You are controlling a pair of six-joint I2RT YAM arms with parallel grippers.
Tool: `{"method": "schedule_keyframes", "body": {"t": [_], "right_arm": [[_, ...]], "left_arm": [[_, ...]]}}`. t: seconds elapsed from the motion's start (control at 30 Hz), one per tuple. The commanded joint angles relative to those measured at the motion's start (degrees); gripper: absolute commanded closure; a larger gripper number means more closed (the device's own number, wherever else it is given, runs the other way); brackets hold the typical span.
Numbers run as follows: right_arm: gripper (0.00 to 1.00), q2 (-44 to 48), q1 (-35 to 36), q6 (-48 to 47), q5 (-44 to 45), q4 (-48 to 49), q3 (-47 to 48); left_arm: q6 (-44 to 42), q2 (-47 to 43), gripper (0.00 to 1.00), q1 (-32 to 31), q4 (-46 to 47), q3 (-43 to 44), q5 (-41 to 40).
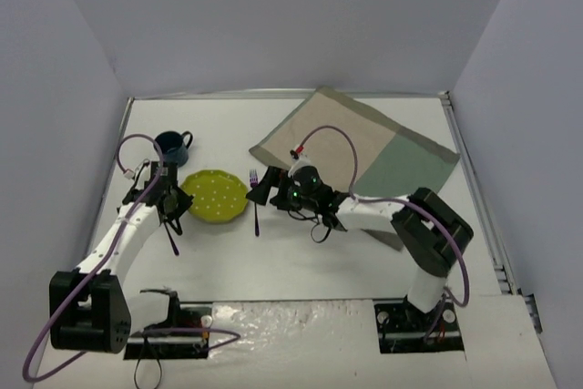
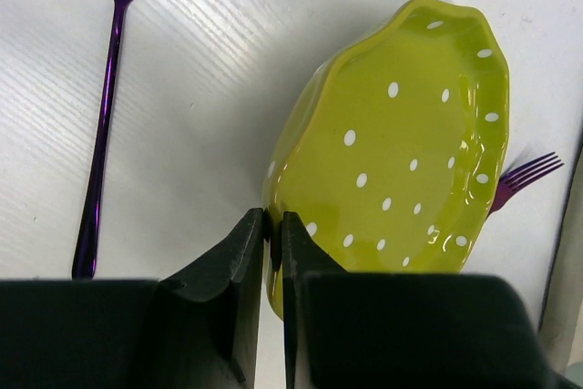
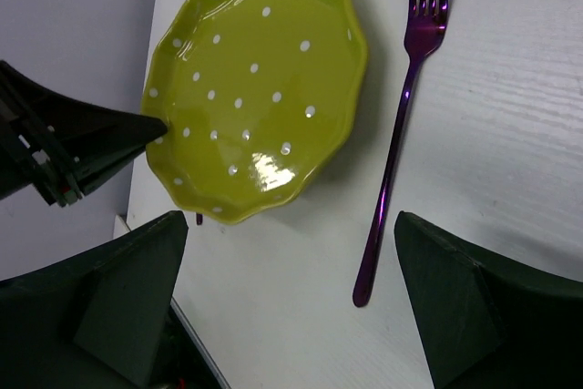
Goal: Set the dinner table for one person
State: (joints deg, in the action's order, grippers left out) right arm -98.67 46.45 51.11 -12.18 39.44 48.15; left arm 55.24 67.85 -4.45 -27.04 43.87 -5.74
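Fork (image 3: 398, 134) lies beneath our spread right fingers (image 3: 127, 289), handle toward the near edge of the counter (image 1: 301, 266), while our left fingers (image 2: 228, 266) clench the plate (image 2: 401, 134).

White dinner table (image 1: 301, 261) carries a green dotted plate (image 1: 215, 196), purple fork (image 1: 256, 202) just right, purple spoon (image 2: 105, 107) left. Blue cup (image 1: 171, 145) behind. Placemat (image 1: 364, 148) far right.

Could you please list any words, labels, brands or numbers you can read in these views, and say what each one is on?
None: there is no readable text on the green plate, purple fork, purple spoon, blue mug, placemat or dinner table.
The plate bears only white dots, no writing.
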Motion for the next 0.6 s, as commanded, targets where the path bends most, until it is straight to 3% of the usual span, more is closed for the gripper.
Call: {"method": "schedule_keyframes", "body": {"t": [0.0, 0.27, 0.57], "right_arm": [[0.07, -5.55, 0.35, 5.26, -2.53, 9.16, 5.59], [0.10, -13.34, 1.36, 7.67, -6.25, 10.75, 10.71], [0.15, -15.82, 1.33, 9.21, -8.83, 14.40, 12.18]], "left_arm": [[3.64, -5.09, 1.00, 0.63, 5.68, 1.39, 2.57], [5.74, -9.10, 1.00, 1.11, 7.86, -0.70, 4.85], [6.55, -12.68, 1.00, 1.20, 9.64, -2.32, 7.89]]}}
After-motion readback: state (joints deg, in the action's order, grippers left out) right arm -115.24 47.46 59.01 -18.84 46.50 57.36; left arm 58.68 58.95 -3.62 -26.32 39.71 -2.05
